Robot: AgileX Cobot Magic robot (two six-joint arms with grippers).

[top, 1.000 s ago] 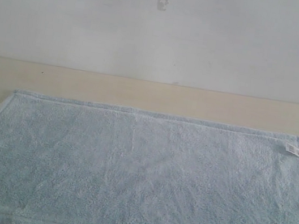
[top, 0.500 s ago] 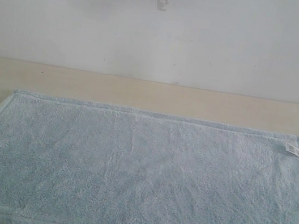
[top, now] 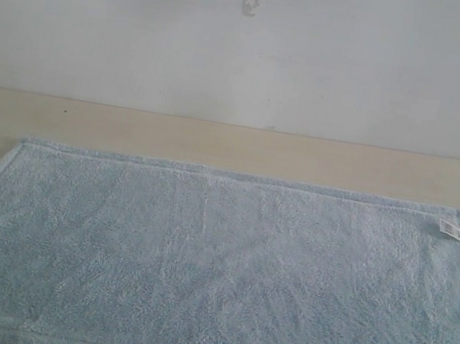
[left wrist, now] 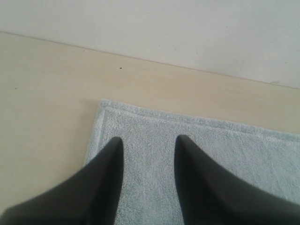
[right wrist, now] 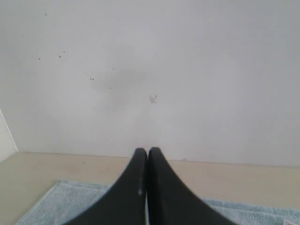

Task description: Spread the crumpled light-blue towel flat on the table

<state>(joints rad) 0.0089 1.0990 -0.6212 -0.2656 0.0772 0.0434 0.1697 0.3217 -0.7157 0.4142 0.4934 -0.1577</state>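
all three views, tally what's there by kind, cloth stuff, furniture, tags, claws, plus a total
towel: 1
table: 1
label on the towel: 1
claws: 2, the left claw with jaws apart and the right claw with jaws together
total: 5

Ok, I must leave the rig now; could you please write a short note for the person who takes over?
Left end effector: open, empty, over a corner of the pale-blue fluffy terry towel.
Right end effector: shut, empty, pointing toward the white wall.
Towel: lies flat on the smooth beige table, small white label near its far right corner.
Done: spreading looks complete where visible.
Left: probably nothing; check the near edge, which the exterior view cuts off.
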